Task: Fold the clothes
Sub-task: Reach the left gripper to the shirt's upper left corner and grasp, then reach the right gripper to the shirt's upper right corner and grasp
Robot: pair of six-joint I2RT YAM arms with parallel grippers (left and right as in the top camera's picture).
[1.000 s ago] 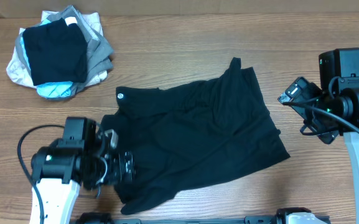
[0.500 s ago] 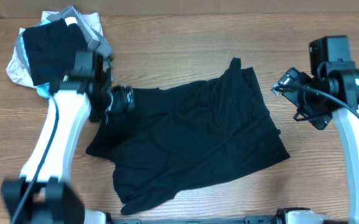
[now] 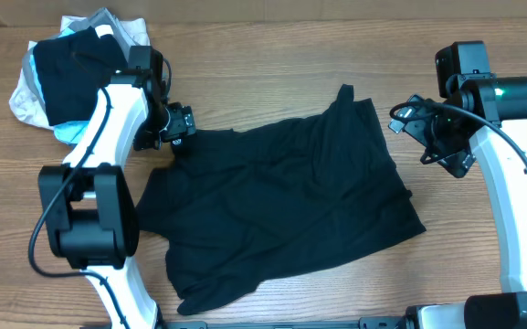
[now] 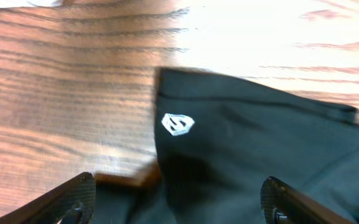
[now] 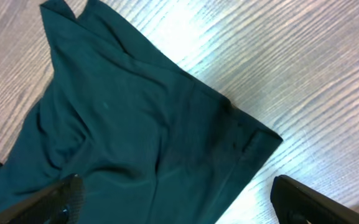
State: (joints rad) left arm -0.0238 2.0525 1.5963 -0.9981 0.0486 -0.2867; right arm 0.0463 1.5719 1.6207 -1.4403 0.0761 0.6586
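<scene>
Overhead, the black shirt (image 3: 290, 201) lies spread out but wrinkly in the middle of the tabletop (image 3: 272, 55), between the two arms. A pile of other clothes (image 3: 80, 78) sits near the far left corner. The left hand (image 3: 181, 126) hangs over the shirt's far left corner, where the left wrist view shows a little white logo (image 4: 178, 124). Its fingers are spread wide and hold nothing. The right hand (image 3: 407, 117) is just beside the shirt's far right corner. It is wide open too, with nothing in it. The shirt looks soft, thin and light. It will not keep its shape, so I think it will droop and bunch up when lifted, and it may slide on the smooth wood. The best places to grab look like the two far corners. Pinching the sewn edge there should let the cloth hang straight so it can be laid over itself.
</scene>
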